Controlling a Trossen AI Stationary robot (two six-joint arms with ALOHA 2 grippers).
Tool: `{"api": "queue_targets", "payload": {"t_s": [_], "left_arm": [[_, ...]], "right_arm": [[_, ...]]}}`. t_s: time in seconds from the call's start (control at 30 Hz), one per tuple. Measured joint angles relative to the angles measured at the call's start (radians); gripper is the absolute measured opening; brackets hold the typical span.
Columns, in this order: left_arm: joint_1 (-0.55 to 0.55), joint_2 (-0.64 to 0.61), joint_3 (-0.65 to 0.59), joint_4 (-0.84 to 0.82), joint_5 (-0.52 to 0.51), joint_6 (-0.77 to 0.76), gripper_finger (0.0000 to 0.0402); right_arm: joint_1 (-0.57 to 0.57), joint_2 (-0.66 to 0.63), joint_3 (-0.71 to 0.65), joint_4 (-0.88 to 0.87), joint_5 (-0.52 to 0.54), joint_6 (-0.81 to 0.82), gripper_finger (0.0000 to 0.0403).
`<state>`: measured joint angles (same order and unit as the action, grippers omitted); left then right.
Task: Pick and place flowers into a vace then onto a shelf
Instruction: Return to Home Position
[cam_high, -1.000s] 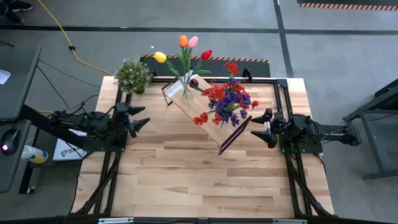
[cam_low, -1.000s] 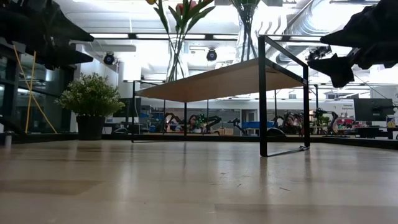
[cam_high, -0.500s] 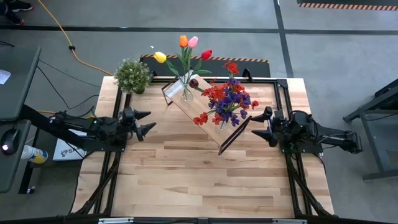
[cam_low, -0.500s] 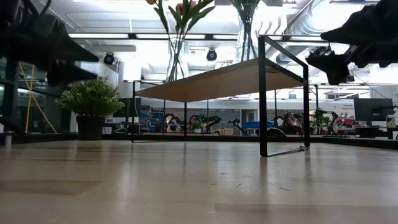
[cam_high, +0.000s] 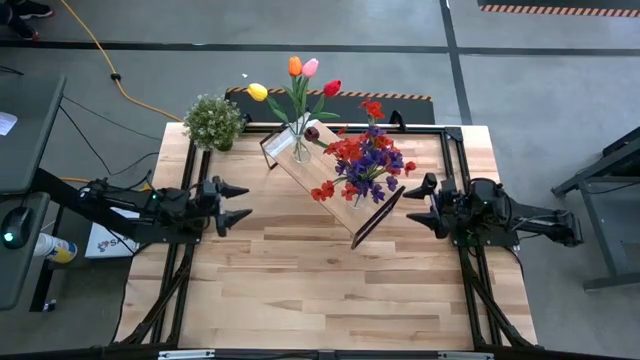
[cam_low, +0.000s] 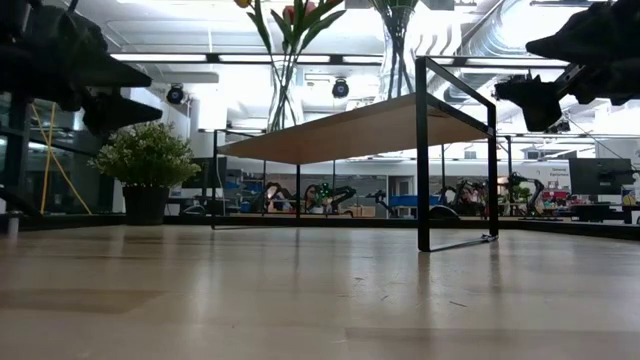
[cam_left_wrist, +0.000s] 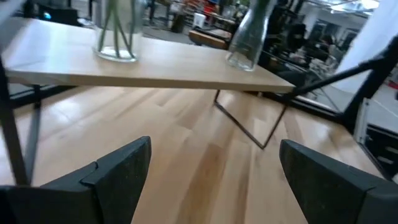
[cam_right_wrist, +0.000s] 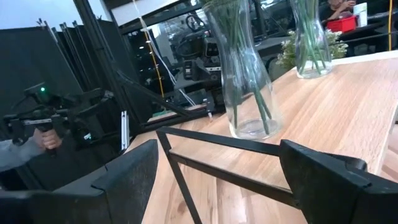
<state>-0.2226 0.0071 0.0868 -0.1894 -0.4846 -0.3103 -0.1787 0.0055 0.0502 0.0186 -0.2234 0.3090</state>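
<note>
Left gripper (cam_high: 246, 200): fingers spread wide, nothing between them, hovering over the tabletop (cam_high: 300, 290).

The shelf (cam_high: 300, 168) stood ahead of its fingertips, toward the other arm and well apart. It was a long, smooth, light-wood board on a thin black metal frame, set diagonally.

- **End nearer the left gripper:** a clear glass vase (cam_high: 300, 150) held tulips (cam_high: 297, 75) on long green stems.
- **End nearer the right gripper:** a second glass vase (cam_right_wrist: 239, 81), waisted and flaring at the foot, held red and purple sprays (cam_high: 365, 160).

Right gripper (cam_high: 408, 202): likewise wide and empty, near the shelf's end but not touching it.

Judgement: placing looked finished, and the step in hand was homing both arms. The next move called for no grasp, only drawing each arm back clear of the frame and blossoms.

Tabletop: butcher-block strips, glossy.
</note>
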Motion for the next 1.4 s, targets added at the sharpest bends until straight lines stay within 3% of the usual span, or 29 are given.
{"api": "queue_targets", "payload": {"t_s": [0.5, 0.93, 1.4], "left_arm": [[0.000, 0.000, -0.003, 0.008, 0.084, 0.096, 0.0388], [0.000, 0.000, -0.004, 0.008, 0.086, 0.098, 0.0388], [0.000, 0.000, -0.004, 0.007, 0.085, 0.097, 0.0388]], "right_arm": [[0.000, 0.000, 0.000, -0.007, -0.050, -0.042, 0.0323], [0.000, 0.000, 0.000, 0.011, -0.072, -0.056, 0.0324], [0.000, 0.000, 0.000, 0.000, -0.072, 0.083, 0.0323]]}}
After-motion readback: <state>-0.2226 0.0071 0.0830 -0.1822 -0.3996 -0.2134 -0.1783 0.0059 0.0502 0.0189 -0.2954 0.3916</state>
